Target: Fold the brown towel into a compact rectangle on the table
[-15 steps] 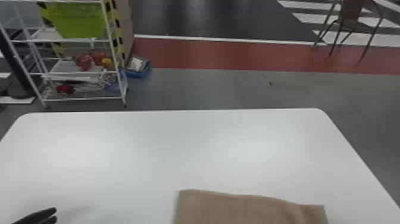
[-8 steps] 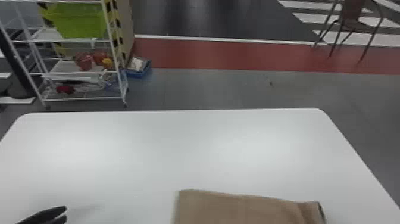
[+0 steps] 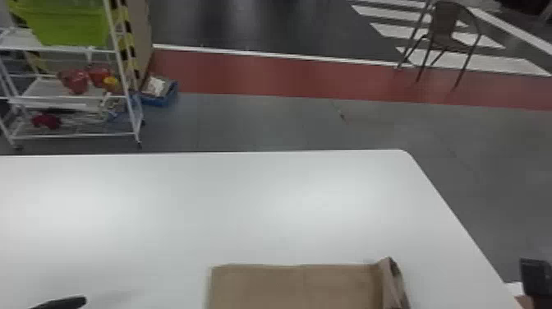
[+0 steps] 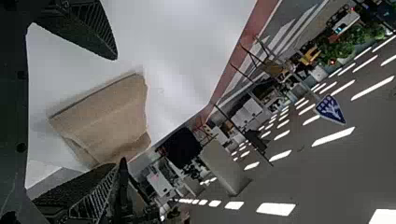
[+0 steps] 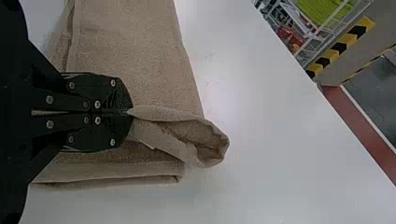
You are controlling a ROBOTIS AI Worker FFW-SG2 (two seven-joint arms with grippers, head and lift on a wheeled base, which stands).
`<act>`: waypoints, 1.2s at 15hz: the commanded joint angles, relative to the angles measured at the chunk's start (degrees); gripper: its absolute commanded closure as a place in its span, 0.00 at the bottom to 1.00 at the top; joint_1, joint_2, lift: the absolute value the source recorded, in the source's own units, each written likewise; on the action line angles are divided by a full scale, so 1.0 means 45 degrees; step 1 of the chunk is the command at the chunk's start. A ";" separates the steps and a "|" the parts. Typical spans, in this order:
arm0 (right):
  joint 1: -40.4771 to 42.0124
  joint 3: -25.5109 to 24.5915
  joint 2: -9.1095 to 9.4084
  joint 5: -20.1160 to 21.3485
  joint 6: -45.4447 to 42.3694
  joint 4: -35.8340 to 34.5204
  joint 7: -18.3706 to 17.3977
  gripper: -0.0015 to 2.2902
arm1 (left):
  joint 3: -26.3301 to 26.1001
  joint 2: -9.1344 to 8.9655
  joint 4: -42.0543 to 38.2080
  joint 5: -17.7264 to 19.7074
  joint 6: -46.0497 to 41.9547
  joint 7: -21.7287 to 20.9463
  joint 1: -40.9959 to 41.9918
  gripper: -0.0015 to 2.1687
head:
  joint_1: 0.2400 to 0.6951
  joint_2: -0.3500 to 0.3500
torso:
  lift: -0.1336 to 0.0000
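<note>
My left gripper is at the bottom left of the head view, left of the brown towel, which lies at the table's near side with its right end raised into a curled edge. In the left wrist view the left gripper has its fingers wide apart with nothing between them; the towel lies farther off. In the right wrist view my right gripper is closed on a pinched edge of the towel, whose corner curls up beside the fingertips. Folded layers show beneath.
The white table extends beyond the towel to its rounded far right corner. A shelf rack with a green bin stands on the floor behind, and a chair is farther back. Something dark shows at the right edge.
The towel's right end has come up and curled inward toward the left. My left gripper has moved right over the table. The head view has turned to the right.
</note>
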 commanded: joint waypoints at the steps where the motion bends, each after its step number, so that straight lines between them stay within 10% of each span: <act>1: -0.0291 0.0085 0.0011 0.0597 -0.0234 0.0073 0.0042 0.52 | -0.0737 -0.0072 -0.0503 -0.0389 0.0803 -0.0126 0.0058 0.03 | 1.00 0.19 | 0.09; 8: -0.1053 0.0065 0.0011 0.1378 -0.0273 0.0366 0.0042 0.52 | -0.3745 -0.0072 -0.1597 -0.1170 0.2287 0.0742 0.0292 0.03 | 1.00 0.00 | 0.09; 11: -0.1307 -0.0013 0.0011 0.1398 -0.0469 0.0698 0.0042 0.52 | -0.5522 -0.0072 -0.2046 -0.2440 0.1506 0.2676 0.0839 0.03 | 1.00 0.00 | 0.09; 18: -0.1385 -0.0033 0.0011 0.1378 -0.0742 0.1284 0.0042 0.51 | -0.8081 -0.0072 -0.1284 -0.2284 -0.2049 0.4688 0.0585 0.03 | 1.00 0.00 | 0.09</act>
